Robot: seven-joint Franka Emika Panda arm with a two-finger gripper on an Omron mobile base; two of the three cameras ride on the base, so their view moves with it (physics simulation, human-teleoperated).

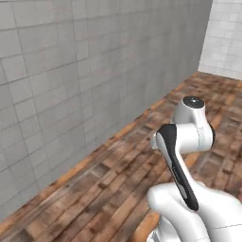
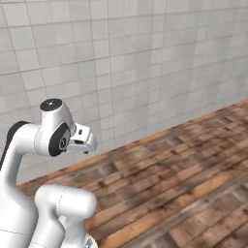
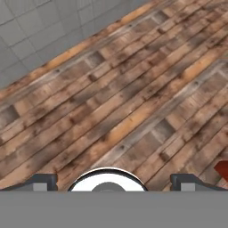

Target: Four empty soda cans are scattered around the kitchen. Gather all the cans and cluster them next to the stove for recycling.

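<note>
The gripper [image 3: 108, 182] stands wide apart, its 2 finger tips [image 3: 42, 181] spread at the bottom of the hand view, holding nothing. It points down at the wooden floor [image 3: 124, 102], near where the floor meets the white tiled wall [image 1: 71, 80]. A small red patch [image 3: 222, 171] shows at the floor's edge, right of the gripper; whether it is a can cannot be told.
</note>
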